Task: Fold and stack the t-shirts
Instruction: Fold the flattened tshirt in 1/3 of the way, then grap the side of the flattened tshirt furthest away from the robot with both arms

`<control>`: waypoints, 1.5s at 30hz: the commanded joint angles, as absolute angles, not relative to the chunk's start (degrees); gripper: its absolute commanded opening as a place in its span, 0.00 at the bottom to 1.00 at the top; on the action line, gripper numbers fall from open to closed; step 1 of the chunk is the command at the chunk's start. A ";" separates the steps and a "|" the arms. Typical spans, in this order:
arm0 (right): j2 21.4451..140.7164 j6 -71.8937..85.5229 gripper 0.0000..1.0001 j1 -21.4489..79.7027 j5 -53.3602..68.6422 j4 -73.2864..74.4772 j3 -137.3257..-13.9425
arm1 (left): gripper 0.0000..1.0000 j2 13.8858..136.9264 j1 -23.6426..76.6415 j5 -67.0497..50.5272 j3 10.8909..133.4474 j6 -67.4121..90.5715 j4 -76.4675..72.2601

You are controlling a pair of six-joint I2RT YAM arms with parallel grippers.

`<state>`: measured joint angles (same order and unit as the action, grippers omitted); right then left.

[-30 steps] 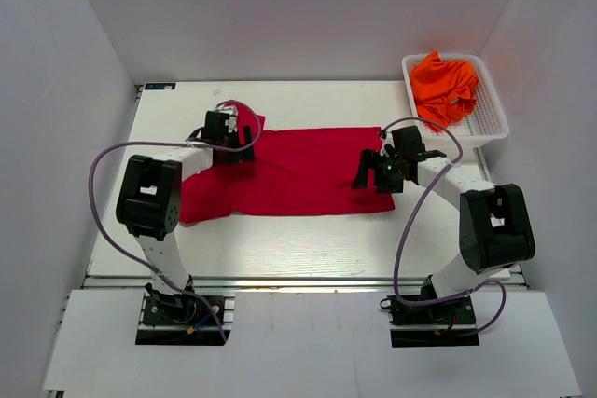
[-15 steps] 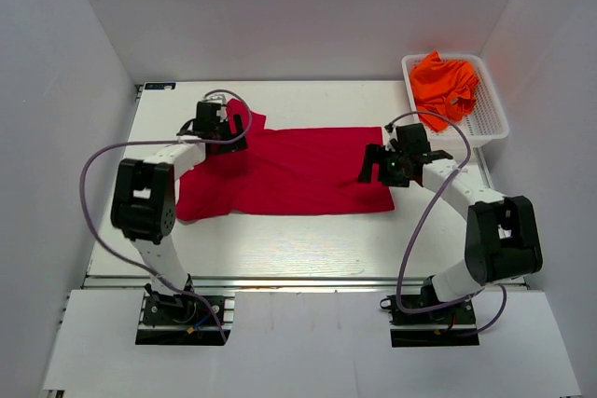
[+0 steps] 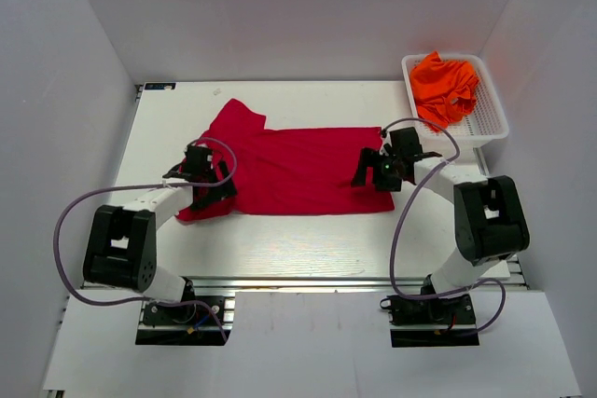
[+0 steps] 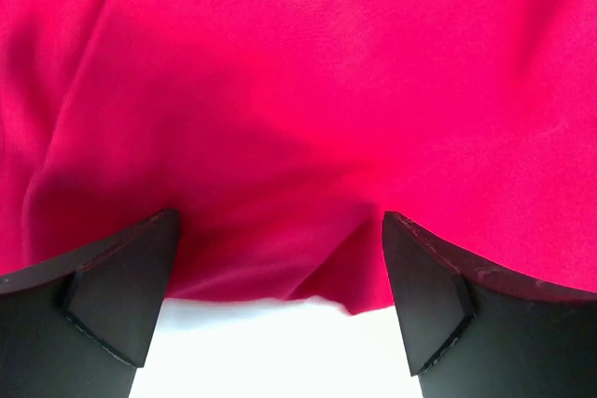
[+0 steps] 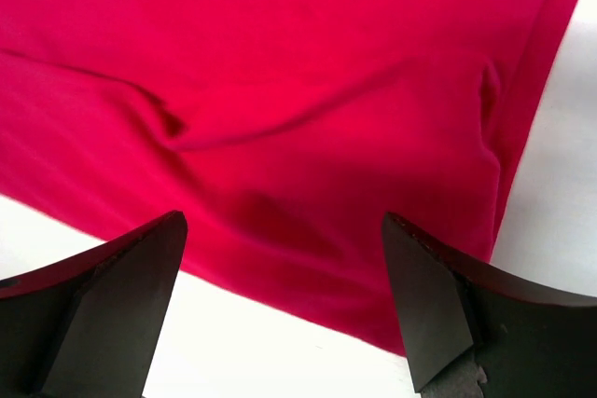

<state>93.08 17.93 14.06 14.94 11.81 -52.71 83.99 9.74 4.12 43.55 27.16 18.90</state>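
Crimson t-shirt point(image 3: 298, 167) was recorded spread flat across the middle of the table point(image 3: 308, 240), with one sleeve pointing toward the far left. Left gripper point(image 4: 280, 221) was set low over the shirt's near-left edge. Its jaws were seen wide apart with nothing held; red cloth filled the gap, and a strip of white table was visible past the cloth's edge. Right gripper point(image 5: 284, 221) was positioned over the shirt's near-right corner, jaws likewise parted wide and nothing clasped. A few shallow creases were noted in the cloth beneath it. Whether either set of fingertips touched the cloth could not be told. Orange t-shirts point(image 3: 446, 83) were seen bunched in the white mesh basket point(image 3: 487, 123) at the table's far-right corner, well apart from the crimson one.
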 commanded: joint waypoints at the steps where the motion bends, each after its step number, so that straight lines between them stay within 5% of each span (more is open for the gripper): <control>1: 94.91 19.60 0.90 13.88 14.33 11.33 -51.16 | 1.00 80.25 9.32 7.64 40.44 31.55 24.52; 14: 84.47 20.13 0.90 14.23 10.71 16.61 -38.85 | 1.00 69.97 8.79 16.96 31.82 45.62 40.87; 22: 76.81 16.70 0.90 14.15 5.03 13.36 -48.85 | 1.00 63.89 8.79 21.78 46.12 38.50 31.48; 39: 105.29 17.58 0.90 13.62 -6.50 15.91 -82.33 | 1.00 123.18 7.74 19.78 100.44 18.11 23.99; 45: 109.07 17.14 0.90 13.53 -5.89 17.67 -84.64 | 0.97 132.53 7.21 17.50 109.94 15.83 21.45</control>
